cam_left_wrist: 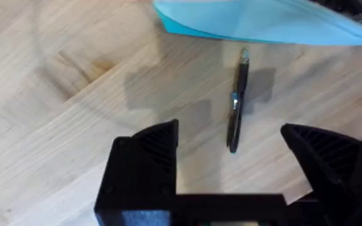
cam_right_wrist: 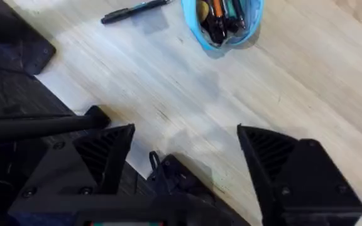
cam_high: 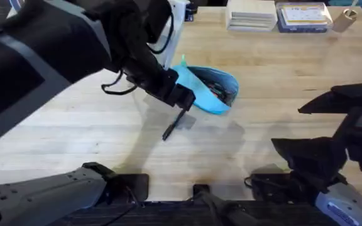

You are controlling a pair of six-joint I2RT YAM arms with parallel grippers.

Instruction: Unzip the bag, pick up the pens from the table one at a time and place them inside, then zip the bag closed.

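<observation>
Looming large and dark under the overhead camera, the left arm sweeps in from the lower left and reaches across the bench (cam_high: 281, 94) toward the middle. Its hand (cam_high: 180, 100) hangs right above the black pen (cam_high: 173, 124), and from the left wrist view the two black fingers (cam_left_wrist: 144, 160) stand wide apart with nothing between them, the pen (cam_left_wrist: 236, 103) lying flat on the pale planks (cam_left_wrist: 55, 94) in the gap ahead of them. That pen has a pale silvery tip pointing toward the light-blue pouch (cam_left_wrist: 263, 25), close to it but not touching.

Over to the pouch now: in the overhead view it (cam_high: 212, 91) sits near the middle of the bench, just beyond the pen, its zipper open and the dark inside showing. The right wrist view looks into the open mouth (cam_right_wrist: 224, 19), and several pens are packed in there, orange and green among the dark ones. The loose pen (cam_right_wrist: 134, 10) lies beside it on the wood.

Right arm next: it rests low at the lower right, well away from the pouch, and its hand (cam_right_wrist: 184, 154) is spread wide, empty, above bare bench.

Along the far edge sit a stack of pale flat boxes (cam_high: 251, 14) and a clear plastic box with blue contents (cam_high: 303, 16).
</observation>
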